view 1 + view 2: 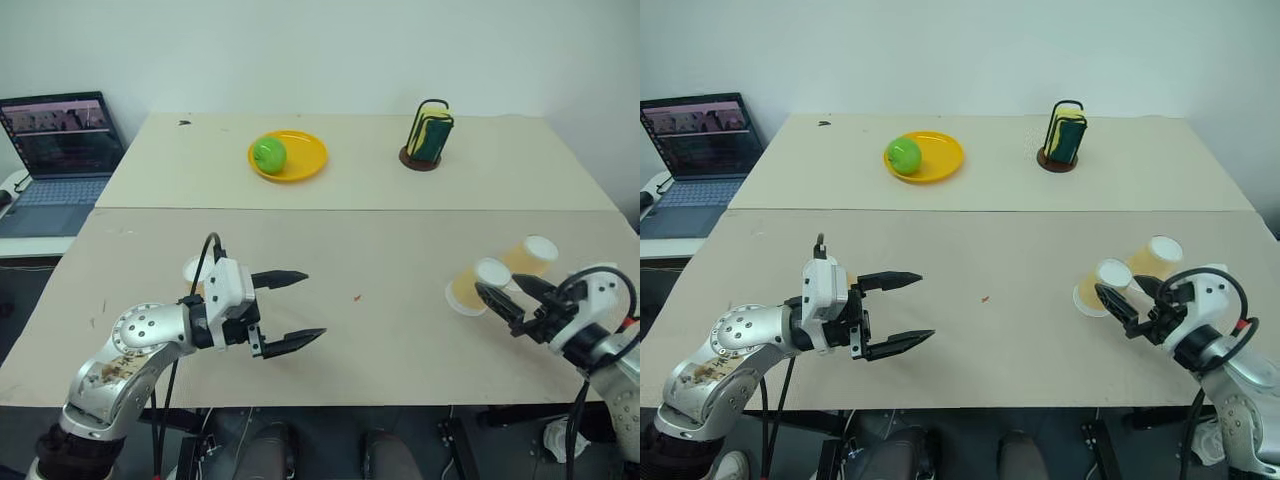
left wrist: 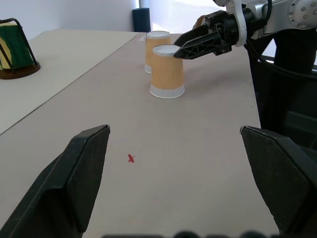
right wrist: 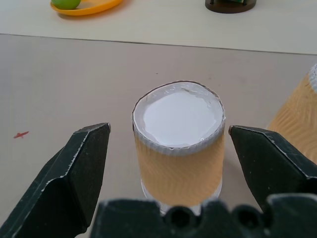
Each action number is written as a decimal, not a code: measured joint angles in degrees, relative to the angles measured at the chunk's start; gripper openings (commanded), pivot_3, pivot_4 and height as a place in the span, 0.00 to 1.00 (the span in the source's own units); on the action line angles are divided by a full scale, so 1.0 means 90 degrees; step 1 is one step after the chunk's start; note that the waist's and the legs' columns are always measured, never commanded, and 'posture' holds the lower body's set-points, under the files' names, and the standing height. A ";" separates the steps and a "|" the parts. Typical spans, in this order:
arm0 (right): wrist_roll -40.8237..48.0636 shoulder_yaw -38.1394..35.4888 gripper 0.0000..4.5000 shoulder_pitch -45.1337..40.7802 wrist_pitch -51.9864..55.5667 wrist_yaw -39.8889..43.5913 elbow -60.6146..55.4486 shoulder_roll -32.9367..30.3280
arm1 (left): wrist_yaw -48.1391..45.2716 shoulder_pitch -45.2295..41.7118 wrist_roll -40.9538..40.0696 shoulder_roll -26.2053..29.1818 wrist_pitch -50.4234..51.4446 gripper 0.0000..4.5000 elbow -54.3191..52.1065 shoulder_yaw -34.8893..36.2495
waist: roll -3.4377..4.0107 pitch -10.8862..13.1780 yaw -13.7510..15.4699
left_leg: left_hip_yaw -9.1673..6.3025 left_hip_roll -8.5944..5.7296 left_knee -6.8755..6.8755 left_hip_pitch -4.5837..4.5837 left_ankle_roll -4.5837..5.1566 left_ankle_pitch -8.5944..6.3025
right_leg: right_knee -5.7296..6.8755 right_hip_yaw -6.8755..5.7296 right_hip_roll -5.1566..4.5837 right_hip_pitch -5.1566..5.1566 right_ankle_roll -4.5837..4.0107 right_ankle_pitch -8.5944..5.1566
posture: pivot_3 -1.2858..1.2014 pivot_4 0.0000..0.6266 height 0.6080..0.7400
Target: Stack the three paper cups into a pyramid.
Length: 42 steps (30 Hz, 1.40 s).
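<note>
Two tan-orange tapered paper cups, the nearer cup (image 1: 474,285) and the farther cup (image 1: 529,256), stand upside down, side by side, at the frame's lower right on the beige counter (image 1: 380,330); nothing is stacked yet. The right gripper (image 1: 512,295) brackets the nearer cup, jaws apart, as are the left gripper's (image 1: 291,311). No legible writing.

Two cups stand upside down on the near table (image 1: 380,340) at its right side, the near cup (image 1: 470,285) just left of and before the far cup (image 1: 528,256); a third cup (image 1: 194,271) sits at the left, behind the left gripper (image 1: 293,310). The right gripper (image 1: 505,297) is at the near cup, a finger on either side. On the far table, the plate (image 1: 305,158) holds an apple (image 1: 269,154), with the rack (image 1: 428,135) to its right and a laptop (image 1: 62,150) off to the left.
</note>
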 measured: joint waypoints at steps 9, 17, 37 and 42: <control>-0.0172 0.0232 1.00 -0.0399 -0.0065 0.0027 0.0145 0.0022 | 0.0070 0.0060 -0.0005 0.0000 0.0012 1.00 -0.0024 0.0018 | 0.0000 0.0000 0.0016 | -0.0001 0.0000 0.0000 0.0000 0.0000 0.0000 | 0.0000 -0.0001 0.0002 0.0001 0.0000 0.0000 | 0.52 0.24 0.96; -0.0308 0.0394 1.00 -0.0477 -0.0065 0.0034 0.0232 0.0023 | 0.0115 0.0146 -0.0005 0.0001 0.0014 1.00 -0.0040 0.0021 | 0.0000 0.0000 0.0013 | -0.0001 0.0001 0.0001 0.0000 -0.0001 0.0000 | 0.0003 -0.0001 0.0002 0.0000 0.0000 0.0000 | 0.52 0.24 0.96; 0.0019 0.0626 0.62 -0.0877 0.0330 0.0374 -0.0561 -0.0269 | 0.0013 0.0349 0.0008 0.0020 -0.0017 1.00 -0.0079 0.0141 | 0.0001 0.0000 -0.0008 | 0.0000 0.0002 0.0002 0.0002 -0.0001 0.0001 | 0.0007 0.0001 0.0000 -0.0002 0.0000 0.0000 | 0.52 0.24 0.96; 0.0923 0.0732 0.62 -0.1525 0.0905 0.0896 -0.1654 -0.0825 | 0.0000 0.0369 0.0007 0.0033 -0.0017 1.00 -0.0096 0.0155 | -0.0012 0.0001 -0.0029 | -0.0011 0.0005 0.0001 0.0006 -0.0002 0.0000 | 0.0003 -0.0010 0.0001 0.0005 -0.0001 0.0000 | 0.52 0.24 0.96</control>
